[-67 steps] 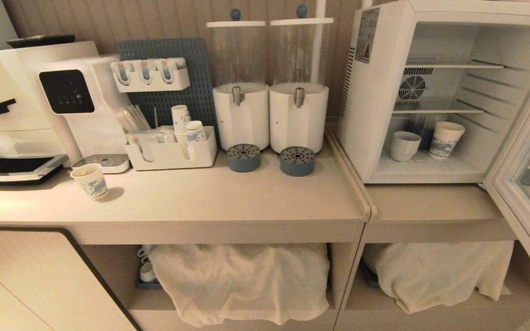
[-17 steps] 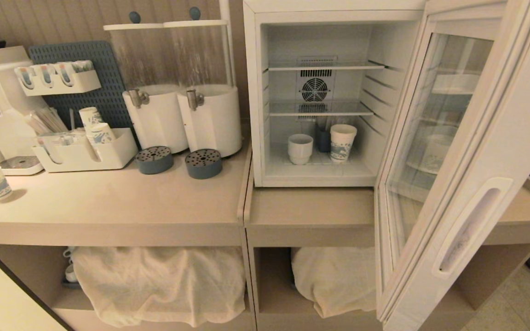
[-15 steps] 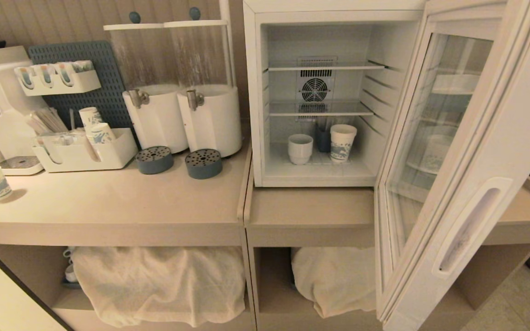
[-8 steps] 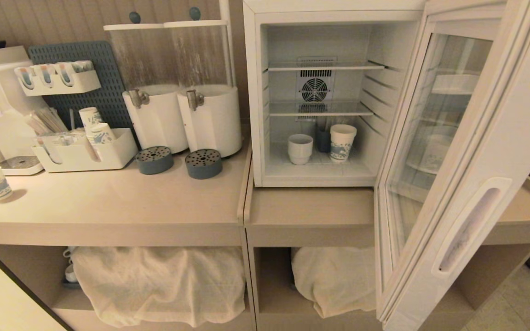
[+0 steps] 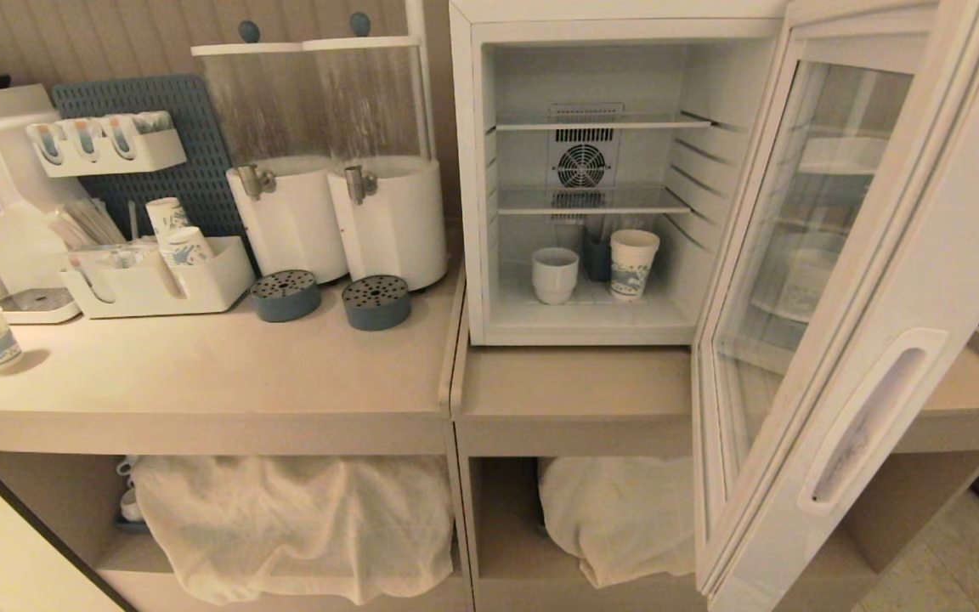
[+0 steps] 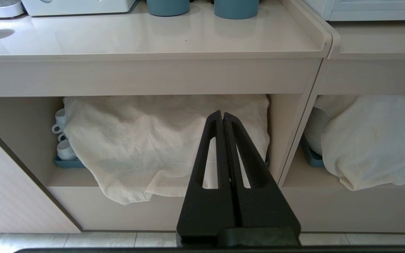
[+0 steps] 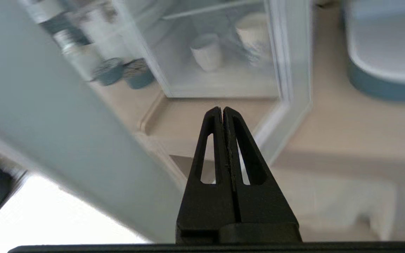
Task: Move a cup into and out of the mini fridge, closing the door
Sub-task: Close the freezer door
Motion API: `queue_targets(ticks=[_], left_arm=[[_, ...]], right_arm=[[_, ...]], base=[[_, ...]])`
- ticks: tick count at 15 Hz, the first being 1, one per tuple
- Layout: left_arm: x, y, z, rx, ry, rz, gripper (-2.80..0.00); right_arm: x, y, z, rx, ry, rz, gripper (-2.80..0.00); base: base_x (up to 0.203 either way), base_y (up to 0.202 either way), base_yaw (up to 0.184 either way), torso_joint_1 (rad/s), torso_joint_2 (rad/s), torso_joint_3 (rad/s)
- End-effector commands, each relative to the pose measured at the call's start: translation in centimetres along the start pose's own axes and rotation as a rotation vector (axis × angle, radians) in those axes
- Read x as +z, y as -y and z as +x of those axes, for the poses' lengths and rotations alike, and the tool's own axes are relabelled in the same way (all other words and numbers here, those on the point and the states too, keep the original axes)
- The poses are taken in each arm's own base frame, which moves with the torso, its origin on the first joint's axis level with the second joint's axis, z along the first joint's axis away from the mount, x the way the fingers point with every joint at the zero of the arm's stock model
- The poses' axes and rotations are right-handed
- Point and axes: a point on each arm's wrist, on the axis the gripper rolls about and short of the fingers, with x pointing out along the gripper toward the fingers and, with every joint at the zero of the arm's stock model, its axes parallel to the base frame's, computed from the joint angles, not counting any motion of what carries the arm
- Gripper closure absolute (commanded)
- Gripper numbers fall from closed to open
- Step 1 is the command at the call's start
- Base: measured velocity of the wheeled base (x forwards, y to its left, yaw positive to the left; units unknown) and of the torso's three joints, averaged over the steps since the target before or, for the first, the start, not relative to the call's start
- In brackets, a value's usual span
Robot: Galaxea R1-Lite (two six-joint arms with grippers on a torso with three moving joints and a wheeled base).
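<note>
Beige tabletop carries the mini fridge at upper centre of the head view, its door swung wide at the right. The cup sits on the fridge floor beside a patterned paper cup. Judging by this, the step in hand is likely closing the door. The right gripper, fingers pressed together, is well short of the cup and can stay shut to push the door; the left gripper, also pressed together, hangs by the lower shelf.

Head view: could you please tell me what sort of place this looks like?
Probably a self-serve drinks station, as in a hotel or office pantry: two drink dispensers on a counter, stacked paper cups, and an open mini fridge holding cups.
</note>
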Motion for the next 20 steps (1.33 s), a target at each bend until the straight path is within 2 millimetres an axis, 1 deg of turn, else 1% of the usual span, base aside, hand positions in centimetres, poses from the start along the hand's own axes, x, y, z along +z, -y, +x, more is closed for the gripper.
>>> queue_targets(ticks=[1,3,5,7,9,12,13,15,17,20], left_arm=[[0.0,0.0,0.0,0.000,-0.001,0.001,0.00],[0.0,0.0,0.0,0.000,-0.001,0.001,0.00],[0.0,0.0,0.0,0.000,-0.001,0.000,0.00],[0.0,0.0,0.0,0.000,-0.001,0.000,0.00],[0.0,0.0,0.0,0.000,-0.001,0.001,0.00],[0.0,0.0,0.0,0.000,-0.001,0.000,0.00],[0.0,0.0,0.0,0.000,-0.001,0.000,0.00],[0.0,0.0,0.0,0.000,-0.001,0.001,0.00],[0.0,0.0,0.0,0.000,-0.001,0.000,0.00],[0.0,0.0,0.0,0.000,-0.002,0.000,0.00]], right_arm=[[0.2,3.0,1.8,0.175,-0.057,0.030,0.00],[0.7,6.0,3.0,0.320,-0.052,-0.008,0.00],[0.6,7.7,4.1,0.379,-0.037,-0.059,0.00],[0.4,8.8,5.6,0.457,-0.060,-0.057,0.00],[0.3,8.4,7.7,0.522,-0.085,-0.054,0.00],[-0.2,6.5,11.2,0.475,-0.096,-0.053,0.00],[-0.3,6.1,12.3,0.470,-0.102,-0.052,0.00],[0.1,5.3,13.7,0.493,-0.104,-0.060,0.00],[0.1,4.7,15.0,0.488,-0.108,-0.059,0.00],[-0.5,2.5,17.4,0.440,-0.111,-0.062,0.00]], base=[[0.000,0.000,0.000,0.000,0.00,0.000],[0.000,0.000,0.000,0.000,0.00,0.000],[0.000,0.000,0.000,0.000,0.00,0.000],[0.000,0.000,0.000,0.000,0.00,0.000],[0.000,0.000,0.000,0.000,0.00,0.000],[0.000,0.000,0.000,0.000,0.00,0.000],[0.000,0.000,0.000,0.000,0.00,0.000],[0.000,0.000,0.000,0.000,0.00,0.000],[0.000,0.000,0.000,0.000,0.00,0.000],[0.000,0.000,0.000,0.000,0.00,0.000]])
